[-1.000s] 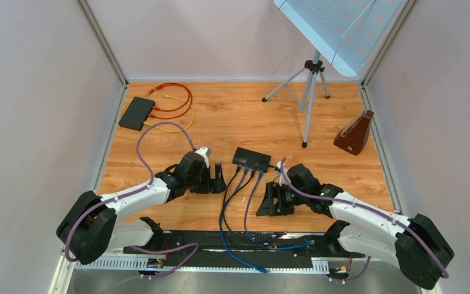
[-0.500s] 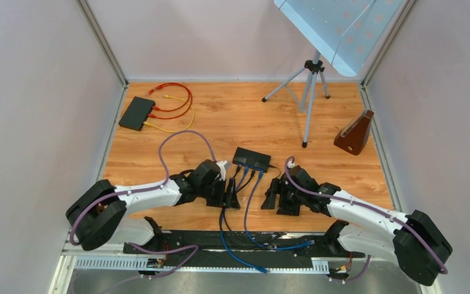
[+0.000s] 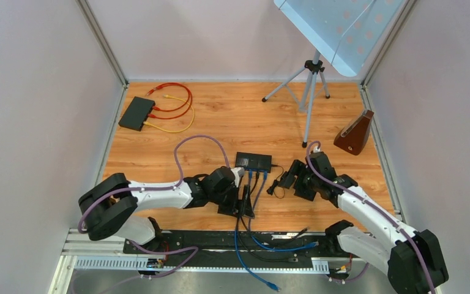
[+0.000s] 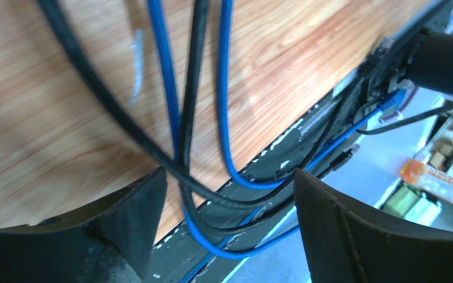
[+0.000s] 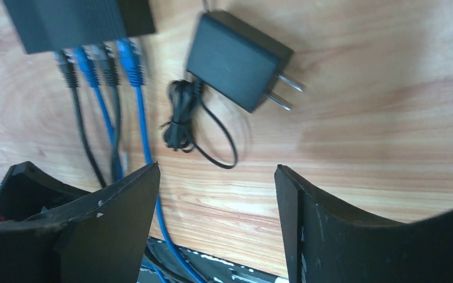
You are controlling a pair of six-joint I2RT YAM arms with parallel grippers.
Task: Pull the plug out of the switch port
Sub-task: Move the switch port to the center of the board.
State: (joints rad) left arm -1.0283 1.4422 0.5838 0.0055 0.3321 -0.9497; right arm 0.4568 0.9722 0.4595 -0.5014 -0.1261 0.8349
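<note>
We are looking at the black switch [image 5: 65, 23], which is lying on the wooden tabletop [image 3: 232, 116] between the two arms. Four plugs [image 5: 131, 62], two blue and two black, are sitting side by side in its ports on the near side, so none of them is pulled out yet. The blue cables [image 4: 223, 88] and black cables [image 4: 196, 71] are running from the switch toward the near edge of the tabletop.

Our left gripper [image 4: 229, 180] is hanging low over these cables, just on the near side of the switch. Its fingers [image 4: 112, 230] are standing spread apart. The cables are passing through the gap between them, and the gripper is not pinching any of them.

Our right gripper [image 5: 216, 170] is hovering just to the right of the switch, also spread apart and holding nothing. In front of it a black power adapter [image 5: 236, 59] with two metal prongs is lying just beside the switch, and its thin cord [image 5: 180, 118] is lying partly bundled near the plugs.

At the far left of the tabletop a second black box [image 3: 136, 113] is lying with red and yellow cables [image 3: 174, 104], well apart from both arms
</note>
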